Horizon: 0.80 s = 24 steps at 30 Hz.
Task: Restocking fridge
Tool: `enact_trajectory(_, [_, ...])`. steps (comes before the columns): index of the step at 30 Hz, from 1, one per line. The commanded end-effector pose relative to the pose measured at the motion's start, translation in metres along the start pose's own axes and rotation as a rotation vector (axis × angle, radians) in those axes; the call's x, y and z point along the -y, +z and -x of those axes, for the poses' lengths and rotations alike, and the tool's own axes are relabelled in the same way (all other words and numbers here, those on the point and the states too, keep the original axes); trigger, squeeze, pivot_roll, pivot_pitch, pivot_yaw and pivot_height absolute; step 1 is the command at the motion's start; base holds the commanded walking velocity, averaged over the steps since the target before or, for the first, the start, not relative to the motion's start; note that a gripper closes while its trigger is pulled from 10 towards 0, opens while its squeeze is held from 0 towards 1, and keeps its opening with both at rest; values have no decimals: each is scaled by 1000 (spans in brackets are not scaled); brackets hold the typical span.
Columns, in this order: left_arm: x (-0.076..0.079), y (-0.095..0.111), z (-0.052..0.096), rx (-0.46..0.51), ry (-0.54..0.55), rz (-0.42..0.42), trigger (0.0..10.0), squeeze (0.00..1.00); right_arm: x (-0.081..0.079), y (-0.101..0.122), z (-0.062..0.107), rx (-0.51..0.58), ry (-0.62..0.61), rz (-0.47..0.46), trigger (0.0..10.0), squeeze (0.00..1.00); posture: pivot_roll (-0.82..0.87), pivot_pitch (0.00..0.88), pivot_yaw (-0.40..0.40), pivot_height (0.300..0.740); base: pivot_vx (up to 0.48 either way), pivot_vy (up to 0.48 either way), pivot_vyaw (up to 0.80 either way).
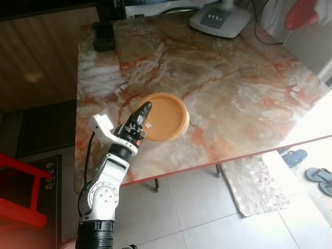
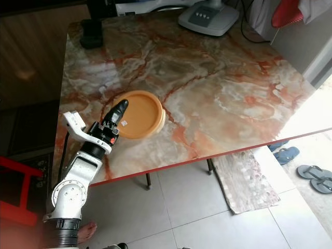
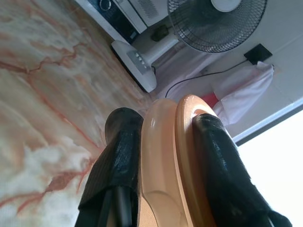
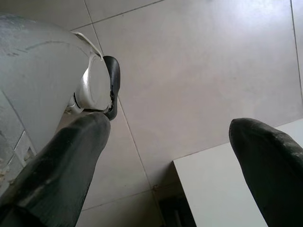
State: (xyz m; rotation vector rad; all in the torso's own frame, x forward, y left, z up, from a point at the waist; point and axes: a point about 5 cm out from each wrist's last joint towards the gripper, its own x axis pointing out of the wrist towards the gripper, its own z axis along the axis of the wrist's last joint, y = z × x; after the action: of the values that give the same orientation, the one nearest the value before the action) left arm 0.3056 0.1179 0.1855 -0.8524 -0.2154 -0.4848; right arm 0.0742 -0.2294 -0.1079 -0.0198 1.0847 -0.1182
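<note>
An orange round plate point(image 1: 165, 116) is held above the front left of the marble table point(image 1: 233, 88). My left gripper point(image 1: 145, 110) reaches up from below the table's front edge and is shut on the plate's near left rim. In the left wrist view the two black fingers point(image 3: 118, 170) clamp the orange plate rim point(image 3: 163, 161) between them. My right gripper point(image 4: 170, 142) hangs down by the robot's side, open, with nothing between its fingers, above the tiled floor point(image 4: 189, 71).
A white fan base point(image 1: 220, 19) stands at the table's back, a black object point(image 1: 104, 36) at its back left corner. A red stool point(image 1: 21, 192) is at the left. Slippers point(image 1: 316, 176) and a mat point(image 1: 257, 184) lie on the floor.
</note>
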Motion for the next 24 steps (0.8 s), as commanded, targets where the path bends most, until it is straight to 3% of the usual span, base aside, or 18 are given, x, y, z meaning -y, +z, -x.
enact_trajectory(1, [3,0,3,-23,8,-38,10000,0,0,-11,3,-28,-1,-19,10000,0,46,181,11,740,0,0,0])
enact_trajectory(3, [3,1,3,-23,14,-29,10000,0,-1,-11,3,-28,-2,-22,10000,0,46,181,11,740,0,0,0])
enact_trajectory(7, [-3,3,11,-70,47,-108,10000,0,-3,-13,3,-30,-6,-60,10000,0,43,169,38,740,0,0,0])
enact_trajectory(10, [-6,3,14,-82,67,-129,10000,0,-5,-14,3,-31,-5,-85,10000,0,40,152,47,740,0,0,-688])
enact_trajectory(24, [-8,-5,-2,-131,32,-184,10000,0,-12,-3,-1,-7,-5,-102,10000,0,25,51,82,740,0,0,-797])
